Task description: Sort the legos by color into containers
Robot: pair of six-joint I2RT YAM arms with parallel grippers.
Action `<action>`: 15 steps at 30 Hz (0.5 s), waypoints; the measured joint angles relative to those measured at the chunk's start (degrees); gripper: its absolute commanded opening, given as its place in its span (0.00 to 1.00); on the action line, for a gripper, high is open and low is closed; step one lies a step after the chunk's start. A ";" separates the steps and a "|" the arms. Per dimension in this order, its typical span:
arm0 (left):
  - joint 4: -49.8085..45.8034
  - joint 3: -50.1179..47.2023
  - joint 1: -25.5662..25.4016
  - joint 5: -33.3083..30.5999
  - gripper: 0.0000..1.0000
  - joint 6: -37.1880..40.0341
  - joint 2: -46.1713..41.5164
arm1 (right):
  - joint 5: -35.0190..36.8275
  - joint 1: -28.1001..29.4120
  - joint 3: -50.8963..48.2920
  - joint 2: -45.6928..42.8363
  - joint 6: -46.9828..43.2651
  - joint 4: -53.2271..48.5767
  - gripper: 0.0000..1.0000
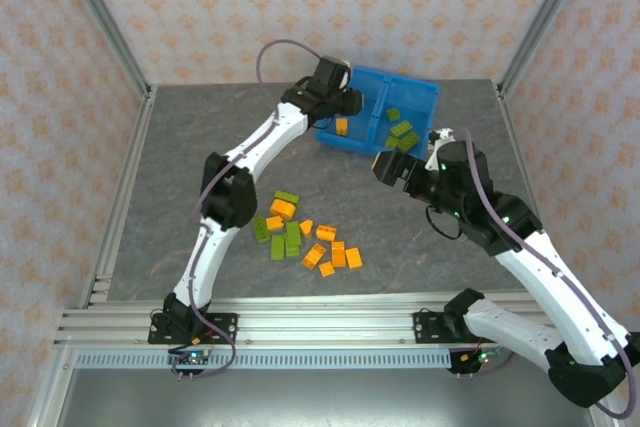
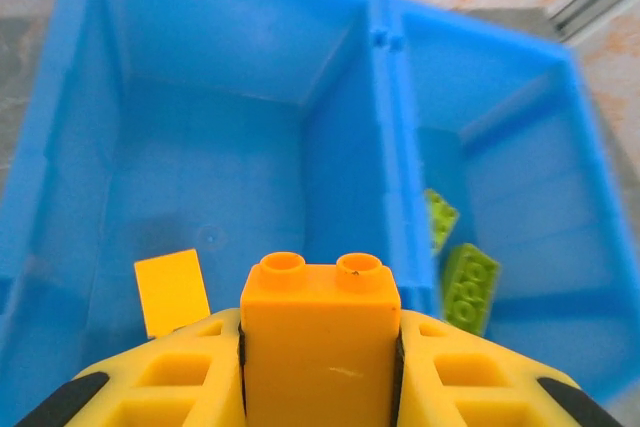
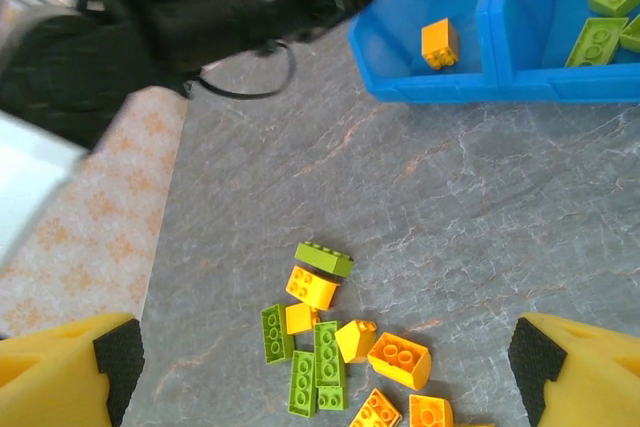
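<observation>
1. Note the held orange brick [image 2: 320, 337]: it stands studs-up between the yellow fingers [image 2: 470, 377] of the left gripper [image 2: 320, 357], which is clamped on its two sides, over the left compartment of the blue bin [image 1: 415, 92].
2. Check the left compartment [image 2: 200, 147] below it: one loose orange brick [image 2: 172, 290] lies on the floor near the front wall.
3. Check the right compartment [image 2: 520, 197], past the dividing wall [image 2: 385, 147]: green bricks [image 2: 468, 285] lie there, none orange.
4. Locate the loose pile [image 1: 305, 237] of orange and green bricks on the table [image 1: 200, 147], well apart from the bin.
5. Observe the right gripper [image 3: 325, 357]: its fingers are spread wide and hold nothing, above the table between pile and bin.
6. Be aware that the left arm [image 1: 250, 157] reaches past the pile's left side to the bin's left corner.
</observation>
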 measured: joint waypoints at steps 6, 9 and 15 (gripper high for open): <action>-0.33 6.38 0.13 0.24 0.32 -0.59 10.12 | 1.25 0.00 -0.07 -1.86 0.17 -1.18 0.95; -0.46 6.91 0.04 0.24 0.47 -1.25 10.93 | 1.36 0.00 -0.37 -1.84 0.17 -1.25 0.95; -0.48 9.33 -0.33 0.24 0.54 -1.44 10.36 | 1.38 0.00 -0.61 -1.84 0.17 -1.46 0.95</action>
